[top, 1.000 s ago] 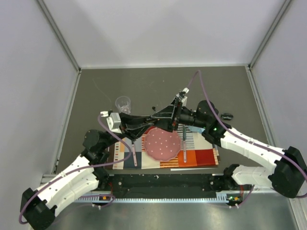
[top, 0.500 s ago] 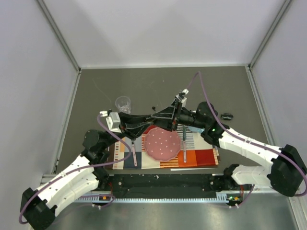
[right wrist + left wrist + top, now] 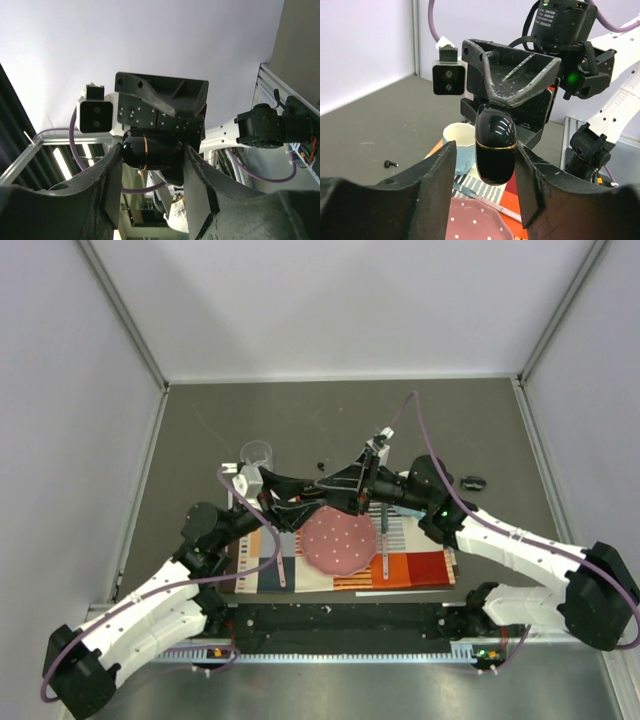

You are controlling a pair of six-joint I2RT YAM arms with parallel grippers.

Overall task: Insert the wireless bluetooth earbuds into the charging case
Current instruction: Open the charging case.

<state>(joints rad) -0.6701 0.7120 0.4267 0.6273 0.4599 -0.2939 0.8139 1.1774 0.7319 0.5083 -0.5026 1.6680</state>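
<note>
1. The charging case [image 3: 495,150] hangs in mid-air over the middle of the bench [image 3: 200,430], lid shut, betw. both tools.
2. Right tool [image 3: 151,155]: jaws closed onto the case, holding it.
3. Left tool [image 3: 485,150]: partly open around the case, gap on one side, no grip.
4. One earbud [image 3: 390,163], prob., lies on the far bench, not inserted.
5. Remaining: open lid, put buds in.

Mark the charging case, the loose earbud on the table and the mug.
charging case [image 3: 495,162]: left wrist view, glossy lower half.
earbud [image 3: 390,163]: left wrist view, its dark body.
mug [image 3: 465,155]: left wrist view, pale outer wall.
</note>
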